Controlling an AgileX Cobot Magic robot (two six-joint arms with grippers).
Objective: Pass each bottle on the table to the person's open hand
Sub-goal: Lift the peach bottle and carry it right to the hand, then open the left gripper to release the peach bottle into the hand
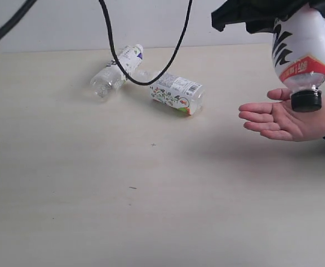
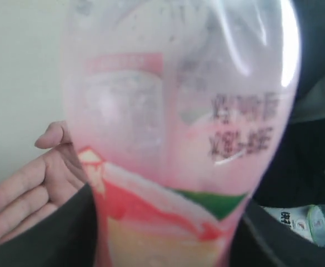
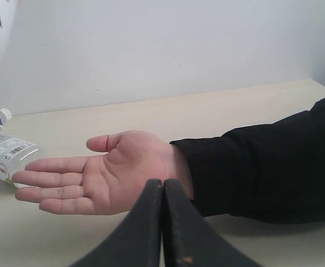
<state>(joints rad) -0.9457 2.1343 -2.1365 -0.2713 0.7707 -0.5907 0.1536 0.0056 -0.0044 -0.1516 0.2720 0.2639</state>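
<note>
My left gripper (image 2: 165, 245) is shut on a pink-white bottle (image 1: 301, 50) and holds it upside down. Its black cap (image 1: 306, 100) is still off to the side of the person's open hand (image 1: 279, 119); they do not touch. In the left wrist view the bottle (image 2: 179, 128) fills the frame, with the hand (image 2: 34, 183) behind it. Two more bottles lie on the table (image 1: 151, 194): a white-green one with a white cap (image 1: 118, 69) and a floral one (image 1: 176, 93). My right gripper (image 3: 163, 186) is shut and empty, close to the hand (image 3: 101, 178).
Black cables (image 1: 145, 78) droop in front of the two lying bottles. The person's dark sleeve (image 3: 262, 167) rests on the table at the right edge. Another clear bottle (image 2: 312, 222) lies beside dark cloth in the left wrist view.
</note>
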